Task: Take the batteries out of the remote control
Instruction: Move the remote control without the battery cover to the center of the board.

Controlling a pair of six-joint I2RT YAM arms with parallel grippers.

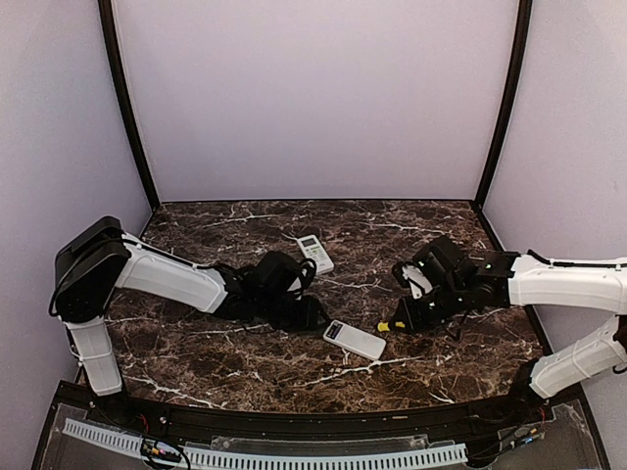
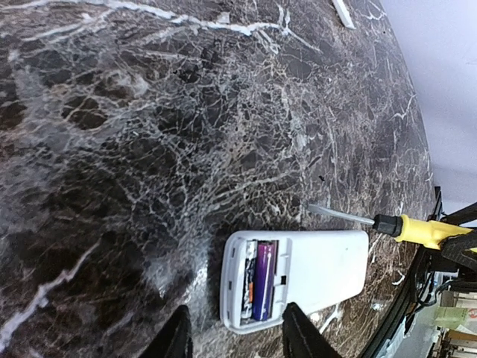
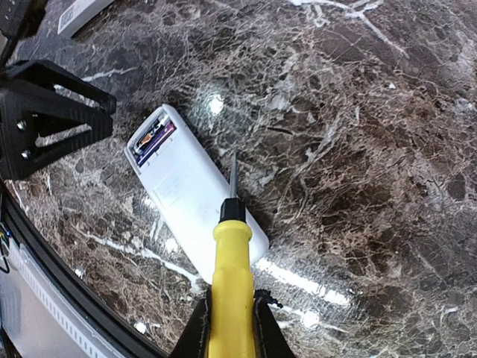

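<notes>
Left wrist view: your half-open, empty left gripper point(image 2: 237, 328) hangs by the remote point(image 2: 320, 268) and its exposed batteries point(image 2: 261, 280), right gripper point(image 3: 231, 328) clamping the screwdriver point(image 3: 232, 261); an off-centre pinch may skid the unrestrained remote.

Robot lab test cell, not a lived-in room. Plain pale walls point(image 1: 313, 98) close three sides like backdrop panels. Black poles point(image 1: 125, 108) run up the back corners. One table point(image 1: 245, 367) with a dark marble-pattern top. Left arm point(image 1: 167, 276) and right arm point(image 1: 563, 282), white and black, bolted at its near edge. White slotted cable strip point(image 1: 265, 456) and loose wires point(image 1: 157, 450) along the front. Props set out for handling: white remote point(image 2: 320, 272) with its back open, yellow-handled screwdriver point(image 3: 232, 257). Past the table edge, a blurred sliver of cluttered room point(image 2: 453, 317).
</notes>
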